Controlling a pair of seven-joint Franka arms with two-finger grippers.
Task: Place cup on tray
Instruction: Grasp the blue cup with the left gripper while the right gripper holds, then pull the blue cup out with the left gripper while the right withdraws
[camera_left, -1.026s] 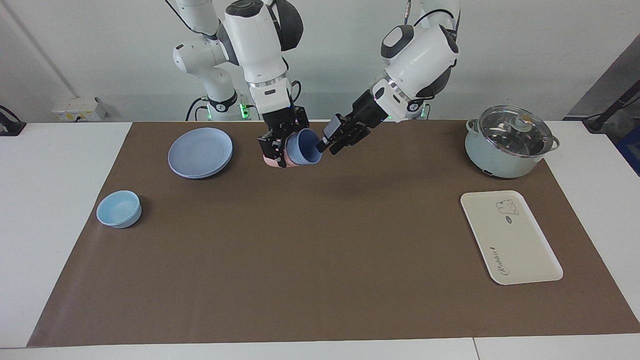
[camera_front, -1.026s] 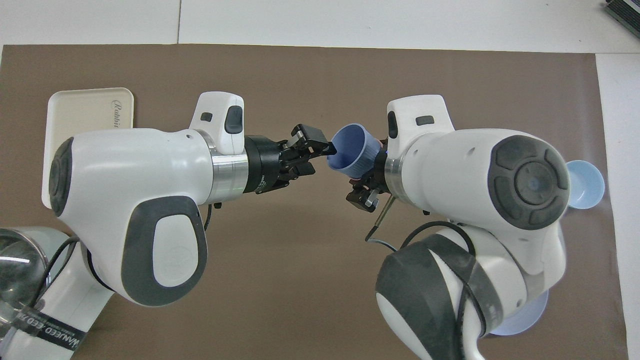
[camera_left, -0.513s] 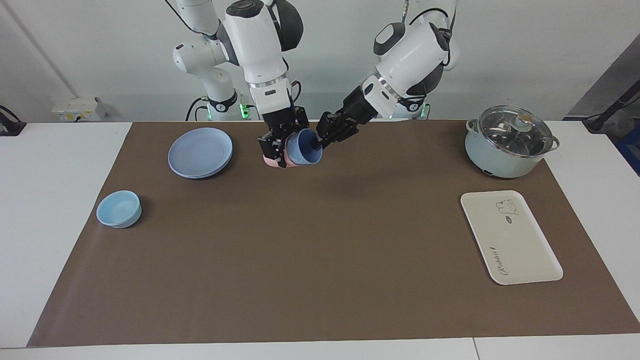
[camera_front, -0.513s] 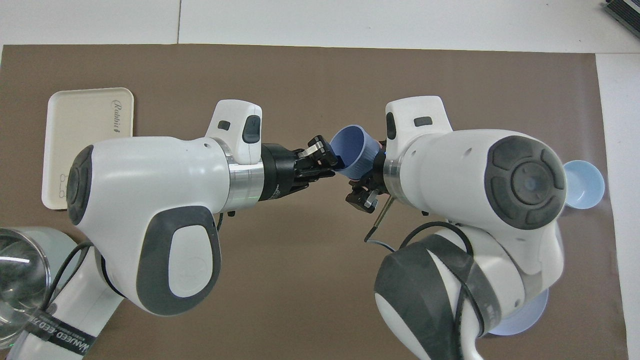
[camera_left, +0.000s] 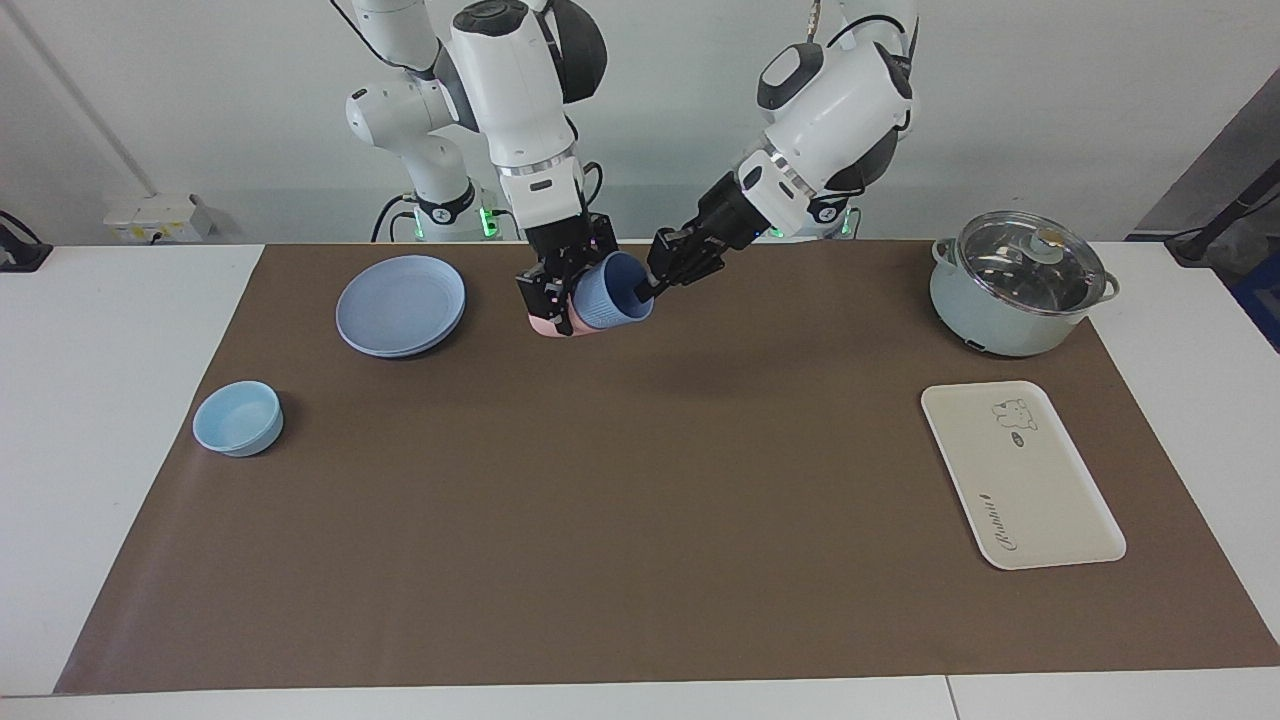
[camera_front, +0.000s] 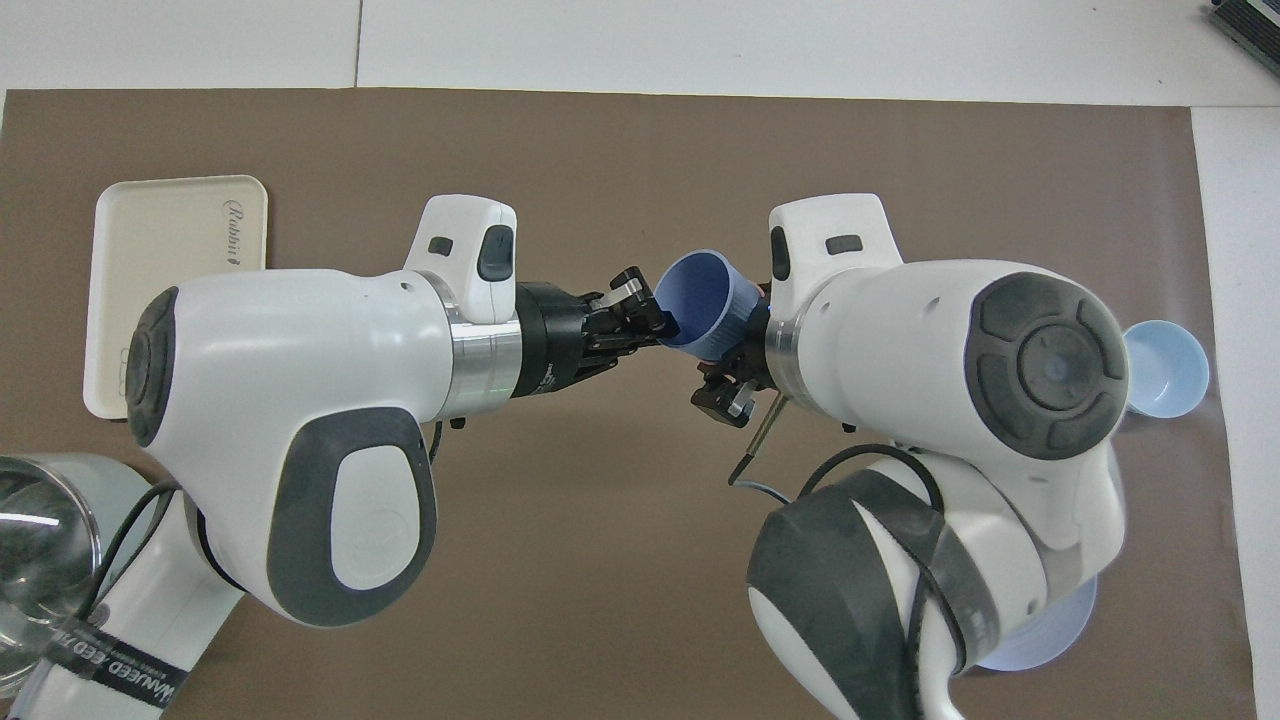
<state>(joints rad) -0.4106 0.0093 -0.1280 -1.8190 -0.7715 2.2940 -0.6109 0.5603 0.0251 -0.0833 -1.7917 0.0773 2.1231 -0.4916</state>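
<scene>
1. The right claw (camera_left: 560, 300) is closed on a stacked pair of tumblers raised over the worktop (camera_left: 640, 520) at about the 12 o'clock edge of the facing view. The pink cup (camera_left: 543, 324) sits on the outside and the blue cup (camera_left: 610, 296) is nested in it, mouth tipped toward the left arm.
2. The left claw (camera_left: 652, 288) has its fingertips pinched shut on the rim of the blue cup, at roughly 3 o'clock of its mouth in the facing view. In the overhead view that same left claw (camera_front: 650, 318) meets the cup (camera_front: 700, 315) at the 9 o'clock side of the rim.
3. Progress, as I judge it: the handover grip is made, but the blue cup is not yet drawn out of the pink one, and nothing stands on the tray.
4. The cream tray (camera_left: 1020, 475) lies flat toward the left arm's end of the worktop, at about 4 o'clock from the cup in the facing view and well apart from it. A lidded pot (camera_left: 1020, 285) stands at 12 o'clock of the tray.
5. What is left: separate the cups, carry the blue one across, and set it upright on the tray.
</scene>
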